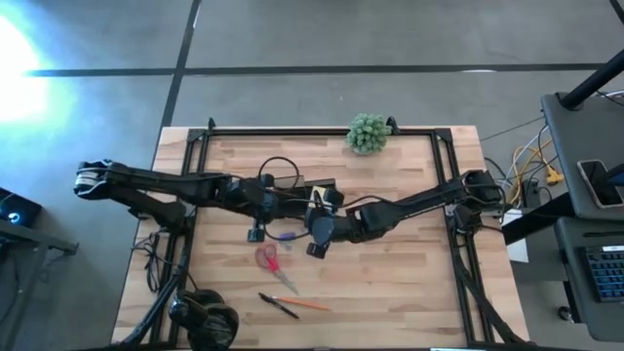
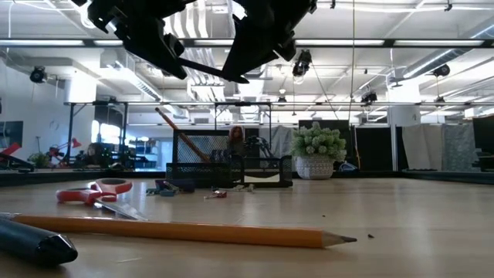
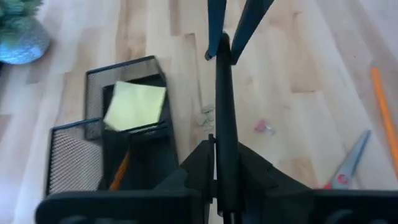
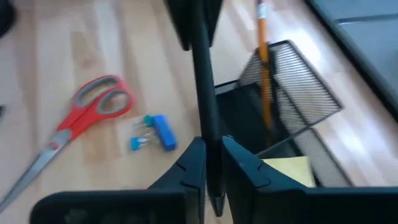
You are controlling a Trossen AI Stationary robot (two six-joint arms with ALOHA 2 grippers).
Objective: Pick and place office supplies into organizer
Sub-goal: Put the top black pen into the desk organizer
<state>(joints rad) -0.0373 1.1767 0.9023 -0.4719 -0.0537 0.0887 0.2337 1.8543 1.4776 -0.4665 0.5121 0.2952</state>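
A black pen (image 3: 222, 93) hangs above the table between my two grippers, beside the black mesh organizer (image 3: 74, 155). My left gripper (image 3: 217, 152) is shut on one end of it, and my right gripper (image 4: 213, 149) on the other. The organizer holds a yellow sticky-note pad (image 3: 134, 106) and an orange pencil (image 4: 264, 62) that leans against its mesh wall. Red-handled scissors (image 4: 81, 118) and a small blue item (image 4: 163, 132) lie flat on the table nearby. Nearer the front edge lie an orange pencil (image 1: 304, 304) and a black pen (image 1: 276, 304). My left gripper pinches the pen's shaft (image 3: 224, 134) between its two fingers, near one end. The pen runs on forward along the fingers, slanting down, and is clear of the table. My right gripper pinches the shaft (image 4: 205, 127) near the other end. It comes from the opposite side, with the pen lying along its fingers.
A green ball-shaped plant (image 1: 368, 133) stands at the far edge, and black headphones (image 1: 205, 317) lie at the near left corner. A small pink clip (image 3: 264, 127) lies loose beside the organizer. Bare wood lies toward the table's right side.
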